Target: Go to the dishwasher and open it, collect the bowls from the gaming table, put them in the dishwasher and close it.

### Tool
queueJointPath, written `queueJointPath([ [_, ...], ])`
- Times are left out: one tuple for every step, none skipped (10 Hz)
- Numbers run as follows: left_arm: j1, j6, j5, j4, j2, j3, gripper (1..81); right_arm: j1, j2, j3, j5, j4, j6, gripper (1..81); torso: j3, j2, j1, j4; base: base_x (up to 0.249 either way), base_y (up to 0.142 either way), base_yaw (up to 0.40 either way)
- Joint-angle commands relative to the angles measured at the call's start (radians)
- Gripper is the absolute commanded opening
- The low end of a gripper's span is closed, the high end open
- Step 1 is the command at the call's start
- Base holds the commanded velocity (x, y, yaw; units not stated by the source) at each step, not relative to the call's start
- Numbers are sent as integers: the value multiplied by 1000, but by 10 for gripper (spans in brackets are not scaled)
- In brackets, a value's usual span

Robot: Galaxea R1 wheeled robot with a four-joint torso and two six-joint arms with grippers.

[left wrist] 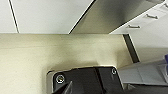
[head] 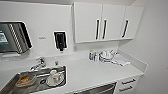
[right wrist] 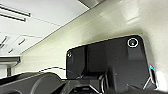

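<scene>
The dishwasher (head: 101, 89) shows as a strip of stainless-steel front with a bar handle, under the white counter at the bottom edge of the head view, in front of me, a little to the right. It looks shut. In the left wrist view a brushed steel panel (left wrist: 110, 15) that looks like the same front stands between white cabinet doors. The bowls and the gaming table are out of view. Dark parts of my own arms cover the low part of both wrist views.
The white counter (head: 95, 72) holds a steel sink (head: 15, 87) with dishes at the left and small bottles and a cloth (head: 121, 60) at the back right. White drawers (head: 127, 85) adjoin the dishwasher. Wall cabinets (head: 100, 22) hang above; a wall closes the right side.
</scene>
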Motion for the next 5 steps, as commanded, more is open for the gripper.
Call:
queueJointPath([
  [-73,-4,-83,64,-247,238,811,95,-55,38,-52,23,4,811,0,-97,63,0,0,0,0],
  [-92,-6,-83,88,-322,321,811,110,-68,47,-52,39,10,811,-2,-132,85,0,0,0,0],
  [-114,-6,-82,97,-385,375,811,126,-78,52,-52,65,20,811,-2,-169,108,0,0,0,0],
  [-131,-4,-79,117,-425,407,811,141,-86,56,-52,86,23,811,-2,-207,132,0,0,0,0],
  [-146,-6,-76,162,-456,434,811,155,-89,61,-52,106,23,811,-2,-245,155,0,0,0,0],
])
